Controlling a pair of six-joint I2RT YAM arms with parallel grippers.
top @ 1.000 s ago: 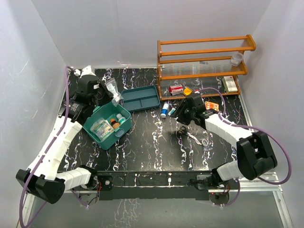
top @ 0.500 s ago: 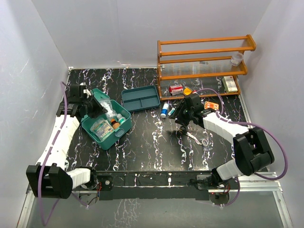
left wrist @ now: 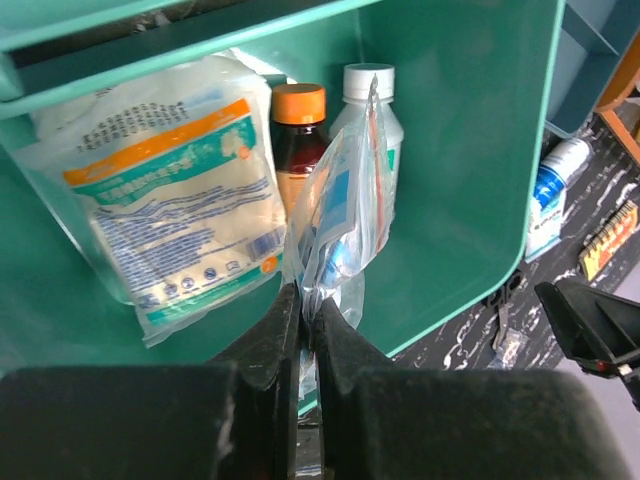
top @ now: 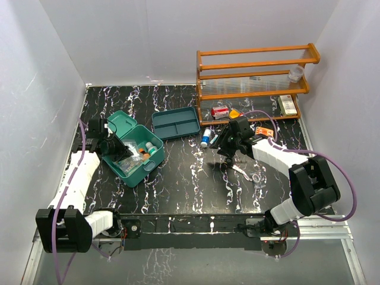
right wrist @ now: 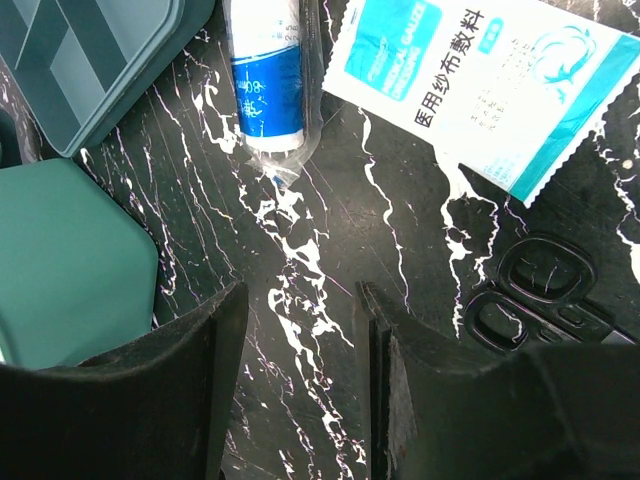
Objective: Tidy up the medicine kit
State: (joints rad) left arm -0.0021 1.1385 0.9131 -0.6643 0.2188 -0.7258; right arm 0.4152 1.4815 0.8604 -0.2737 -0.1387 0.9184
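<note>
Inside the open medicine kit (left wrist: 470,150), the left fingers (left wrist: 288,325) are pressed together on the lower edge of a clear zip bag (left wrist: 350,190), which stands upright just ahead of them with blue-printed contents showing through the plastic. To the left of the fingers and the bag, a white gauze packet (left wrist: 170,200) with an orange stripe leans against the kit's wall. Beyond the bag stand a brown bottle (left wrist: 298,130) with an orange cap and a white-capped bottle (left wrist: 370,85), side by side and partly hidden by it. From the top view the kit sits on the desk (top: 178,178) around the left fingers, its hinged lid (top: 122,123) thrown back. The right fingers (right wrist: 232,310) are partly open with nothing between them, hovering over bare marbled desk. Just ahead of them lies a small blue-labelled bottle (right wrist: 265,80) on its side; ahead and to their right lies a flat gauze dressing packet (right wrist: 480,80), and close on the right lie the black handles of scissors (right wrist: 530,290). A shallow divided tray (right wrist: 90,50) sits ahead to their left, its compartments empty from above, and one corner of the kit shows close on their left.
</note>
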